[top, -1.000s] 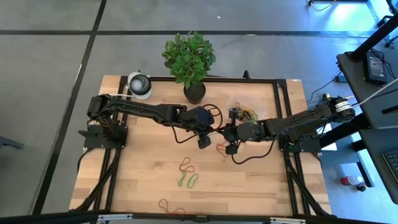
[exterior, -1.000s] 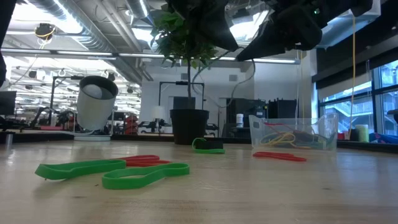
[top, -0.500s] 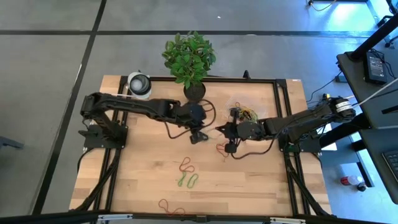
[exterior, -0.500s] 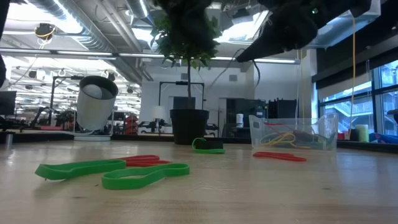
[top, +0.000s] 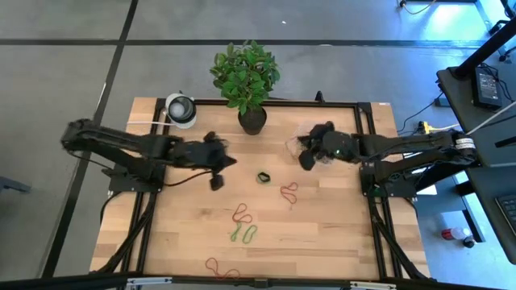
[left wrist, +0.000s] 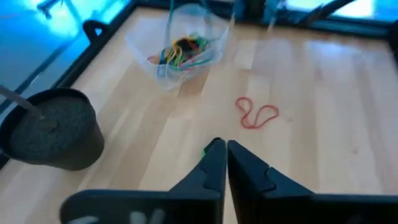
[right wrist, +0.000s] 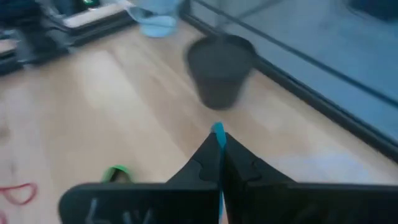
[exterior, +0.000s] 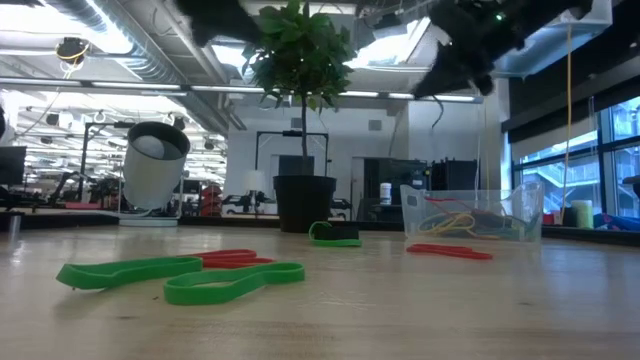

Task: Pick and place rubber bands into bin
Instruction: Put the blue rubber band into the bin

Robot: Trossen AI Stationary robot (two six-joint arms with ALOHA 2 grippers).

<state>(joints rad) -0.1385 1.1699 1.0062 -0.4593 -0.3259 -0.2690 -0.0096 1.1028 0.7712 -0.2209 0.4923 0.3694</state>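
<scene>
Clear bin (exterior: 472, 214) with tangled rubber bands (exterior: 462, 222) inside (yellow, red, green)

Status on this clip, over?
Left claw shut, empty, over the table. Right claw pinching a thin band by the bin. Red band, green bands loose. Nothing blocking.

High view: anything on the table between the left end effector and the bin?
Yes: a green-and-black rubber band lies between the left end effector and the bin; otherwise bare wood.

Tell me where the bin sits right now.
In the high view the bin sits at the table's far right, right of the plant pot, partly under the right hand.
</scene>
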